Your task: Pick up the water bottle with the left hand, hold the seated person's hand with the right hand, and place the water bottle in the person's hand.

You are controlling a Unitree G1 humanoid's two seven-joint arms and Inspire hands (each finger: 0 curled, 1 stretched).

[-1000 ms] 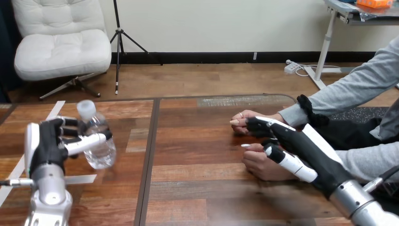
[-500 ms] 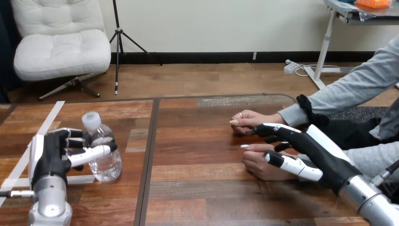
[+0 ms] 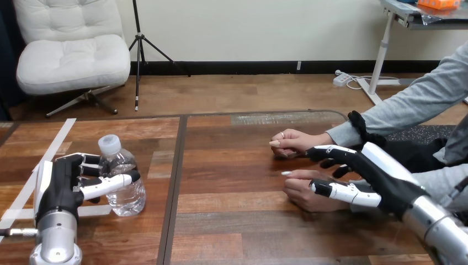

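A clear water bottle (image 3: 126, 185) with a white cap stands upright at the table's left, its base on or just above the wood. My left hand (image 3: 58, 185) is shut on it, with fingers behind it and the thumb across its front. At the right, the person's two hands rest on the table: the far hand (image 3: 291, 141) and the near hand (image 3: 302, 192). My right hand (image 3: 381, 176) hovers over the near hand's wrist, open. Its thumb lies along the front of that wrist and its fingers (image 3: 330, 152) reach out between the person's two hands. I cannot tell if it touches.
White tape strips (image 3: 51, 150) cross the table's left end. A dark seam (image 3: 175, 182) between two tabletops runs front to back, just right of the bottle. The person's grey-sleeved forearms (image 3: 408, 107) come in from the right edge.
My left hand has come down and a little to the right with the bottle, which now stands upright. My right hand has drawn back to the right, off the person's fingers.
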